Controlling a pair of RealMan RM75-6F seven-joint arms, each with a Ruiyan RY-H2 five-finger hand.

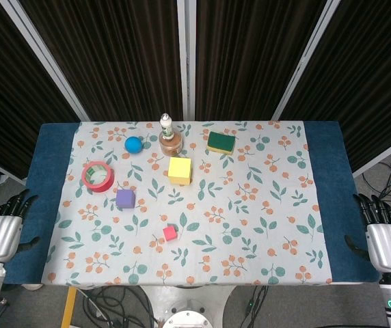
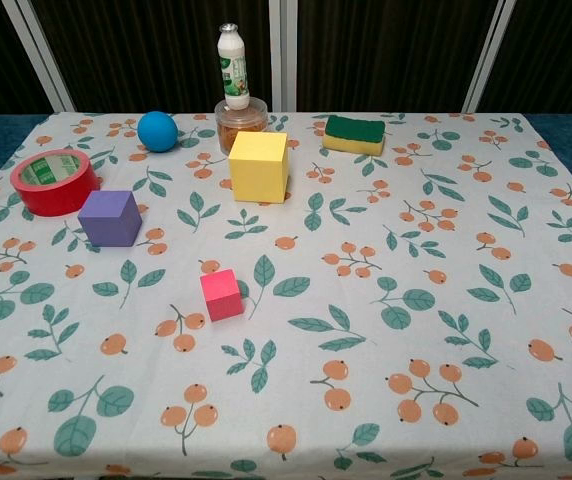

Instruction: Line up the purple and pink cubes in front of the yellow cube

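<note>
the yellow cube (image 2: 258, 166) sits toward the far middle of the bench (image 1: 322, 225). the purple cube (image 2: 109, 217) lies nearer and to its left, beside a red tape roll (image 2: 54, 181); the pink cube (image 2: 221, 295) is nearer still, well apart from both. the left robot hand (image 1: 2, 231) and right robot hand (image 1: 385, 239) rest at the bench's side edges, fingers apart, holding nothing.
</note>
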